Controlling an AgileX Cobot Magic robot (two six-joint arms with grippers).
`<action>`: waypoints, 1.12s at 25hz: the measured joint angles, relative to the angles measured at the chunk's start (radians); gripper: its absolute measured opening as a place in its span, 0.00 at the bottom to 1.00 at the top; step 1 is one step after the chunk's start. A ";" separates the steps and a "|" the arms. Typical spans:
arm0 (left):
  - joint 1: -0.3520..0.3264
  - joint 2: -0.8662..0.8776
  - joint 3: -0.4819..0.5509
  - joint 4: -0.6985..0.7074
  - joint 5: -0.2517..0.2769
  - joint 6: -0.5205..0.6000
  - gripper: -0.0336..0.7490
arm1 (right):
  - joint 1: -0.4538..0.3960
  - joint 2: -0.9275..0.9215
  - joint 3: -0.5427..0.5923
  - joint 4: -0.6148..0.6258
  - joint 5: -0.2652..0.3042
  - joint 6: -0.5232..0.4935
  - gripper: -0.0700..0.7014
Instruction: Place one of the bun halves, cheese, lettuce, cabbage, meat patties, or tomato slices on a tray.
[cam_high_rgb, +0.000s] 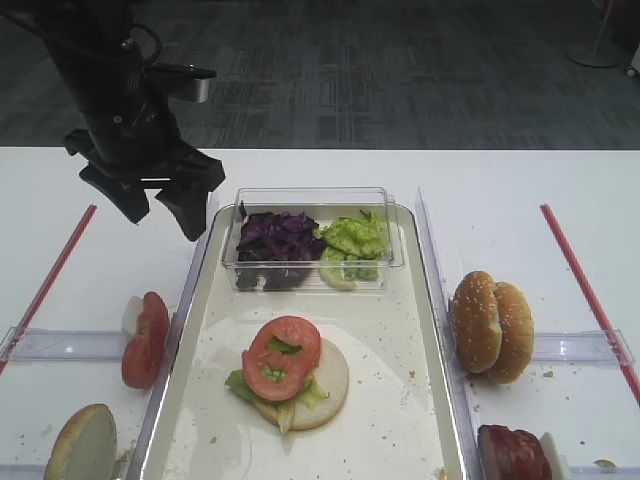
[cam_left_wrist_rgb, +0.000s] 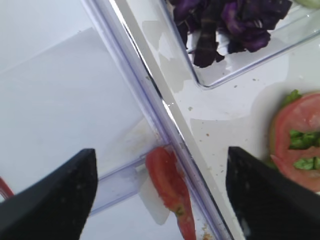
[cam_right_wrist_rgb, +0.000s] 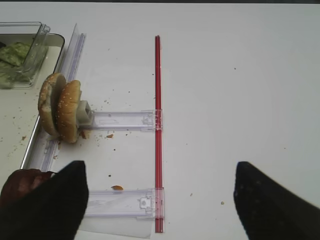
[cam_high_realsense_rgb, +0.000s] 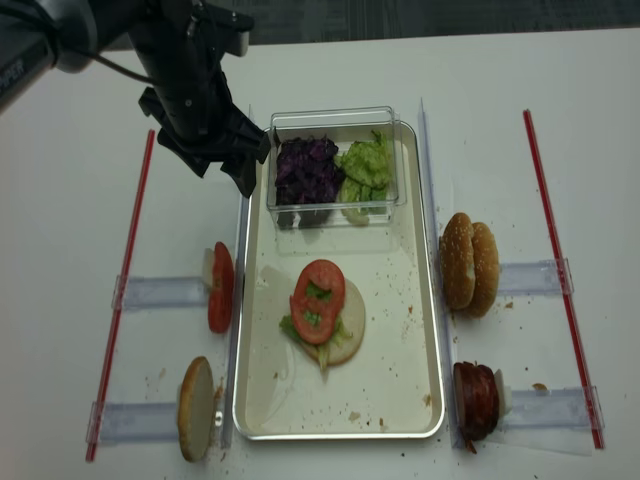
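We see a white surface (cam_high_rgb: 500, 190) filling most of the frame, and at its centre the tray (cam_high_rgb: 430, 300), cream-white with a metal rim and speckled with crumbs. On the tray's lower middle lies a bun half (cam_high_rgb: 325, 385), cut face up, with lettuce (cam_high_rgb: 240, 385) on it and two tomato slices (cam_high_rgb: 282, 358) overlapping on top.

At the tray's upper end stands a clear plastic box (cam_high_rgb: 312, 238). Inside it the cabbage (cam_high_rgb: 275, 240) fills the left part and green leaves the right part, with a pale green slice at the front wall.

Outside the tray, on the right of the frame, two bun halves (cam_high_rgb: 490, 325) stand on edge against a clear holder (cam_high_rgb: 580, 347). Below them, at the lower right, sit the meat patties (cam_high_rgb: 512, 453). On the left, tomato slices (cam_high_rgb: 146, 340) stand on edge just beside the tray's rim, and another bun half (cam_high_rgb: 82, 445) leans at the lower left corner.

The left hand (cam_high_rgb: 160, 205) hangs in the upper left, above the surface beside the box, fingers spread wide with nothing between them. The right hand (cam_right_wrist_rgb: 160, 200) shows only in its own wrist view, where its dark fingers stand far apart and hold nothing, above the surface near the patties.
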 joint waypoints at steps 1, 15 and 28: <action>0.000 0.000 0.000 0.007 0.002 -0.004 0.67 | 0.000 0.000 0.000 0.000 0.000 0.000 0.89; 0.034 0.000 0.000 0.112 0.002 -0.060 0.67 | 0.000 0.000 0.000 0.000 0.000 0.000 0.89; 0.222 0.000 0.000 0.123 0.002 -0.075 0.67 | 0.000 0.000 0.000 0.000 0.000 0.000 0.89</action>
